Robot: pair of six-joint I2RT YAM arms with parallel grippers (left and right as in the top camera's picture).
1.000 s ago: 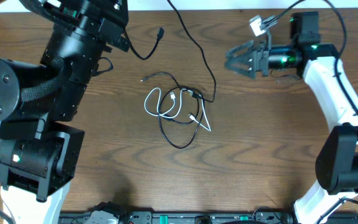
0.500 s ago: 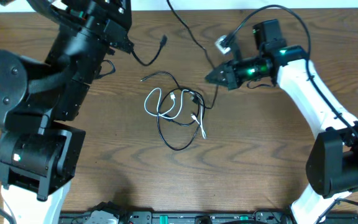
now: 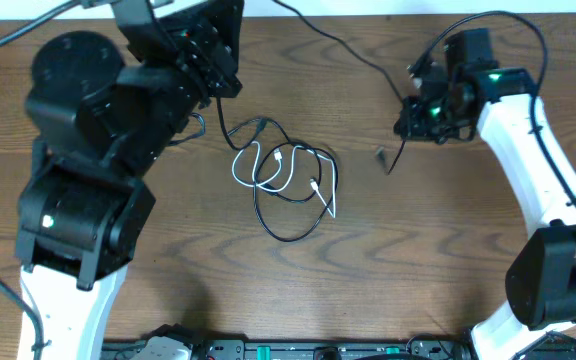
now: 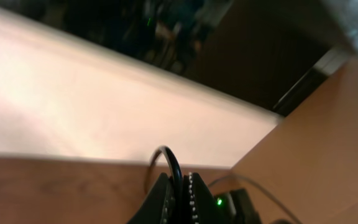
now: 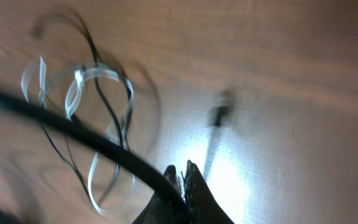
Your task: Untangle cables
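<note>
The cables lie tangled mid-table: a white cable [image 3: 243, 165] looped through thin black cable [image 3: 288, 232]. My left gripper [image 3: 226, 90] hovers at the tangle's upper left. The left wrist view shows that gripper [image 4: 180, 180] shut on a loop of black cable [image 4: 170, 157]. A black strand [image 3: 226, 125] runs from there down into the tangle. My right gripper [image 3: 408, 118] is to the right of the tangle, shut on a black cable. Its plug [image 3: 382, 153] hangs free below the gripper. The right wrist view shows the gripper [image 5: 182, 171], the blurred plug [image 5: 219, 115] and the white loops [image 5: 79, 74].
A black cable [image 3: 353, 55] runs from the table's back edge to my right gripper. A dark metal frame rail lies along the front edge. The brown wooden table [image 3: 438, 270] spreads around the tangle. My left arm's bulk covers the left side.
My right gripper swung left to the tangle's edge, shut on a black cable and drew back right, pulling its plug end out. My left arm moved right, toward the tangle.
</note>
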